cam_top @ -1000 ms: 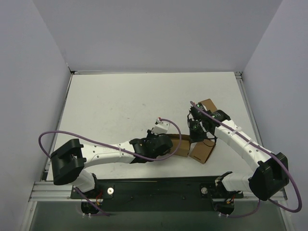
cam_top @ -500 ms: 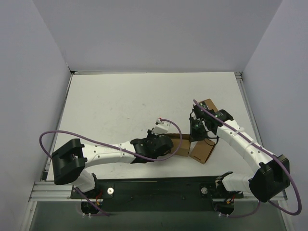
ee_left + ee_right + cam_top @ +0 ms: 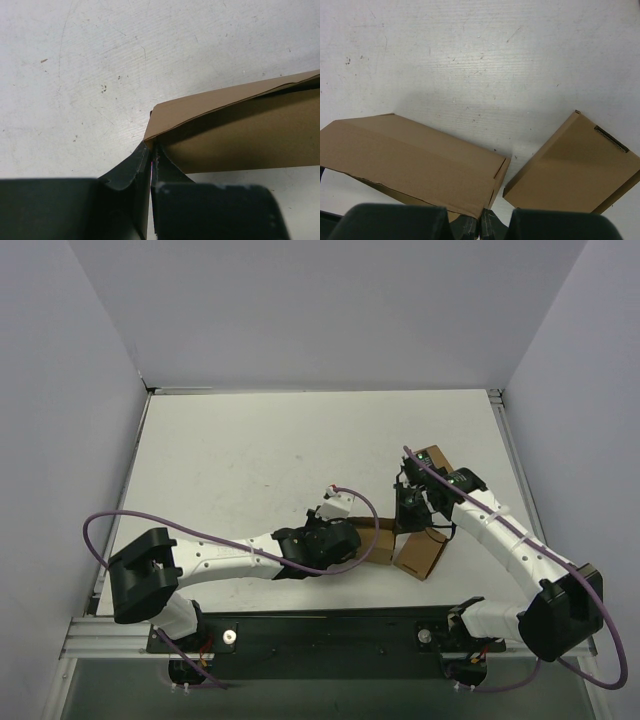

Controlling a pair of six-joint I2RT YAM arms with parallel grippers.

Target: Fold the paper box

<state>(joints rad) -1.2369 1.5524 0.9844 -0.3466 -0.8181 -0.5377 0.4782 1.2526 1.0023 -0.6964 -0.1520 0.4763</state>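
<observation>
The paper box (image 3: 378, 545) is held at both ends, one gripper on each.

The left gripper (image 3: 151, 150) has its jaws pressed together on the box's near corner, and the brown sheet runs off to the right of its fingertips. The right gripper (image 3: 481, 224) is clamped on the opposite corner, with the box stretching away to its left. The long axis lies gripper to gripper on the white table (image 3: 250, 450). Just right of the right gripper sits a smaller cardboard box (image 3: 572, 167), not touching the paper box.
</observation>
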